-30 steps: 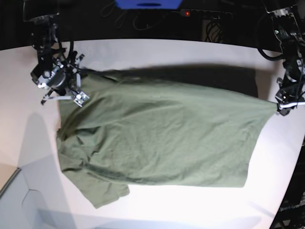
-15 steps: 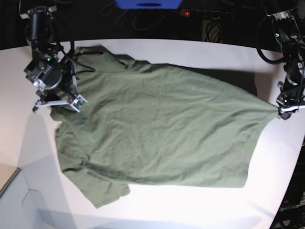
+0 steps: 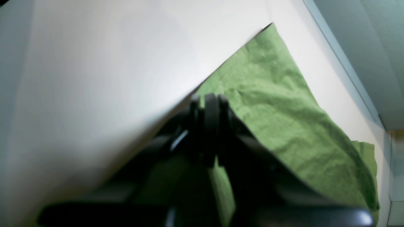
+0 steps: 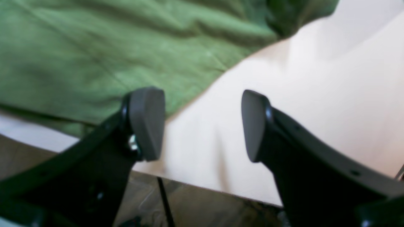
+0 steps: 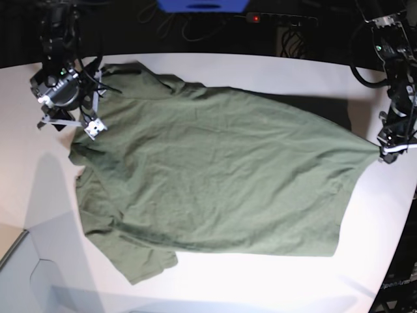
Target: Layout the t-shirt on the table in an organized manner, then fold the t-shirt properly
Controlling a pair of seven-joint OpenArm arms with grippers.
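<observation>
The olive-green t-shirt (image 5: 215,176) lies spread across the white table (image 5: 260,280), wrinkled, with one sleeve bunched at the lower left. In the base view's right side, my left gripper (image 5: 384,151) is shut on the shirt's pulled-out right corner. The left wrist view shows the closed left gripper (image 3: 210,107) pinching the t-shirt (image 3: 277,110). At the upper left my right gripper (image 5: 68,124) stands open just off the shirt's edge. In the right wrist view the right gripper (image 4: 202,126) holds nothing, with bare table (image 4: 315,94) between its pads and the t-shirt (image 4: 110,47) beyond the left pad.
A blue object (image 5: 202,5), a power strip with a red light (image 5: 255,18) and cables lie in the dark behind the table. The table's curved edge runs close to the left gripper on the right. A pale grey panel (image 5: 16,267) sits at the lower left.
My right gripper opened, let go of the shirt's upper-left part and drew back up and left. That part now lies flat on the table. The left gripper kept its hold.
</observation>
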